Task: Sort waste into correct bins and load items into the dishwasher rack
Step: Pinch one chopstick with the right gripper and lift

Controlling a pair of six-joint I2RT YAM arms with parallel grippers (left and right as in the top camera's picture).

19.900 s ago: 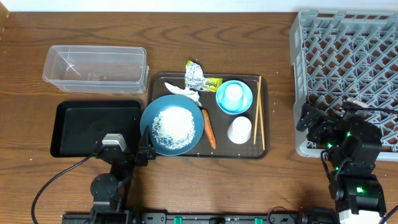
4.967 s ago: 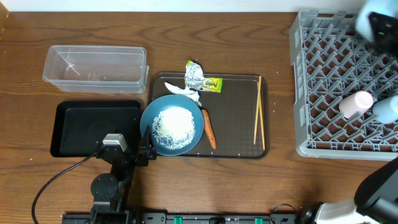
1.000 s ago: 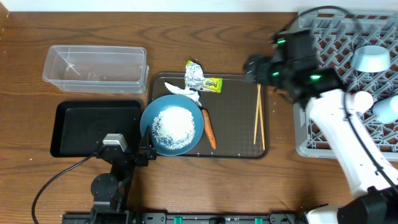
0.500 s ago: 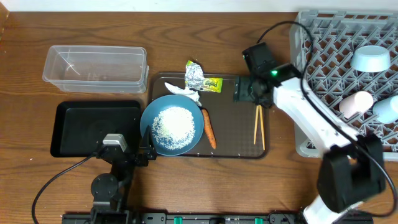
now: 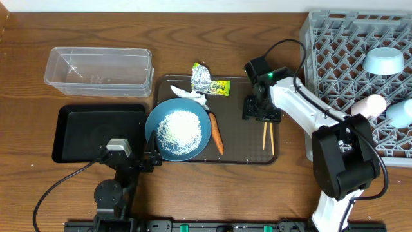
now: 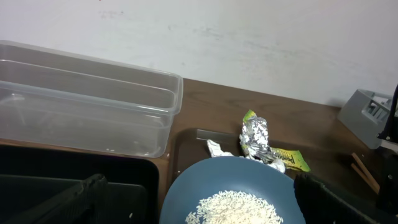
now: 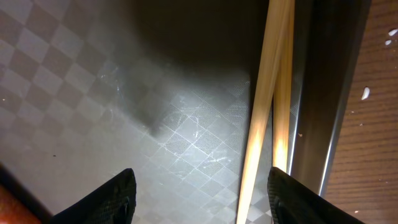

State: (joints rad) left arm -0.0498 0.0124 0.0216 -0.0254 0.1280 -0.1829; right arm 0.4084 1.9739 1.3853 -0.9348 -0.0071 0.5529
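Note:
The chopsticks (image 5: 266, 136) lie along the right side of the brown serving tray (image 5: 244, 158). My right gripper (image 5: 262, 111) is open and low over their upper half. In the right wrist view the chopsticks (image 7: 264, 118) run between the fingers (image 7: 199, 199), close to the right one. The blue plate (image 5: 180, 129) holds rice (image 5: 179, 127). The carrot (image 5: 215, 133), tissue (image 5: 195, 97) and foil wrapper (image 5: 207, 80) lie beside it. The light-blue bowl (image 5: 384, 60) and two cups (image 5: 368, 104) sit in the grey rack (image 5: 335, 77). My left gripper (image 6: 199, 208) is open in front of the plate (image 6: 236, 180).
The clear tub (image 5: 96, 67) stands at the back left, with the black tray (image 5: 90, 132) in front of it. The serving tray's raised right rim (image 7: 323, 93) runs just beside the chopsticks. The rack's left wall is close to my right arm.
My right arm has swung from the rack down to the serving tray and lowered over the chopsticks. The bowl and both cups have gone from the tray into the rack.

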